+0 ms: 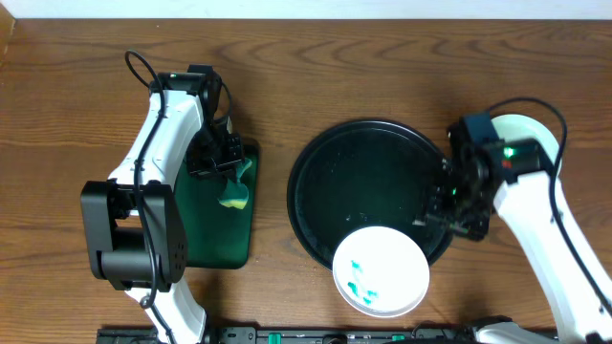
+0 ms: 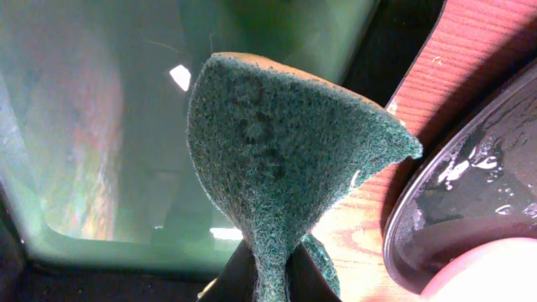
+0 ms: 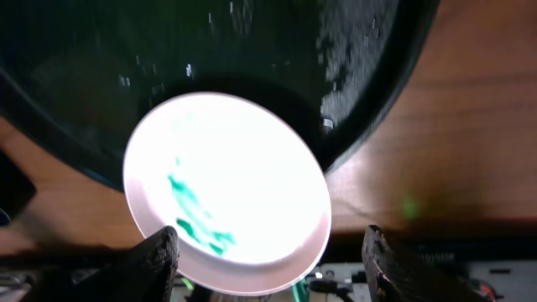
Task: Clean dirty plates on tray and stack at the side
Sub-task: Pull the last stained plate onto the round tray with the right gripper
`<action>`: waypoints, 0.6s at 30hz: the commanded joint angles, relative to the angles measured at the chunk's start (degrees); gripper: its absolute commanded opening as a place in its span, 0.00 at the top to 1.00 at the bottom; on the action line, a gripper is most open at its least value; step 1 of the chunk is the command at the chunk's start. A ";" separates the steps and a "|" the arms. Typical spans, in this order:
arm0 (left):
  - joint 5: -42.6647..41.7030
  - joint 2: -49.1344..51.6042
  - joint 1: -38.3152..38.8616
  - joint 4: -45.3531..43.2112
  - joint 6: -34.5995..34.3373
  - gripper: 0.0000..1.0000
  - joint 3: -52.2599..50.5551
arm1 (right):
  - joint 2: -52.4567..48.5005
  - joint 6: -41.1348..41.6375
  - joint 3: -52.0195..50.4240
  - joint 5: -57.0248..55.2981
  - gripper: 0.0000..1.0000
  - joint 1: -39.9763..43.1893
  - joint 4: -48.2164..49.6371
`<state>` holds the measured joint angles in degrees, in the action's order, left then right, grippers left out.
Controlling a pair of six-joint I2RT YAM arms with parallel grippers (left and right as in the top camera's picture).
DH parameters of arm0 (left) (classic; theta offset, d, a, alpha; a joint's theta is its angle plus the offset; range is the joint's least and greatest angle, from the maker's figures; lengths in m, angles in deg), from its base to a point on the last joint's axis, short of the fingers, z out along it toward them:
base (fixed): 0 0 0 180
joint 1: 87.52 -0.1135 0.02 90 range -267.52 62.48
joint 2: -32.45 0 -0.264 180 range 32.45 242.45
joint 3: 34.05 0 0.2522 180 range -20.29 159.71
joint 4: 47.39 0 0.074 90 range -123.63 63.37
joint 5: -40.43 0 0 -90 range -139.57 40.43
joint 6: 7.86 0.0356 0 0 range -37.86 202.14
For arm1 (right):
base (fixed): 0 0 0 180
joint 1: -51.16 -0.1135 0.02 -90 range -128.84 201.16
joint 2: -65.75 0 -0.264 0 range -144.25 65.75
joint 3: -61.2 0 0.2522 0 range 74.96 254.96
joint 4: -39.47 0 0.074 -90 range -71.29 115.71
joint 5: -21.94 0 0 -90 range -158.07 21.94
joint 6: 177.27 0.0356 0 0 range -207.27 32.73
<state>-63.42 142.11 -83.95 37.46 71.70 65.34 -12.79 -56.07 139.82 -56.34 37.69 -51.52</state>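
A white plate (image 1: 381, 270) with teal smears rests tilted on the front rim of the black tray (image 1: 325, 191) and overhangs it. The right wrist view looks down on this plate (image 3: 226, 189) and the wet tray (image 3: 252, 50). My right gripper (image 1: 438, 212) hovers at the tray's right rim, open, its fingers (image 3: 155, 260) wide apart and shut on nothing. Another white plate (image 1: 524, 129) lies right of the tray, partly hidden by the right arm. My left gripper (image 1: 229, 177) is shut on a green-and-yellow sponge (image 2: 277, 143) above the green tray.
A dark green rectangular tray (image 1: 215, 239) lies left of the black tray, under the sponge (image 1: 234, 194). A strip of wooden table (image 1: 273, 191) separates the two trays. The left arm's base (image 1: 228, 335) stands at the front left. Cables and equipment run along the front edge.
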 commanded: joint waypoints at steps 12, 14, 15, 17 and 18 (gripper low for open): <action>-0.76 -0.37 -0.13 -0.02 0.61 0.92 -0.33 | 10.84 18.18 -20.65 -1.09 0.33 -8.39 3.34; -0.76 -0.39 -0.13 0.00 0.61 0.93 -0.33 | 10.82 20.09 -23.58 -0.72 0.32 -9.25 5.27; -0.76 -0.37 -0.13 0.00 0.61 0.93 -0.33 | 10.82 21.00 -24.90 -0.70 0.33 -9.66 6.21; -0.76 -0.37 -0.13 0.00 0.61 0.93 -0.33 | 10.82 24.30 -27.21 -0.72 0.39 -10.62 7.91; -0.76 -0.37 -0.13 0.00 0.61 0.93 -0.33 | 10.82 25.64 -28.02 -0.79 0.43 -11.06 8.70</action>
<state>-63.44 142.11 -83.95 37.07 71.70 65.34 -2.45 -37.47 113.90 -56.95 28.00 -43.96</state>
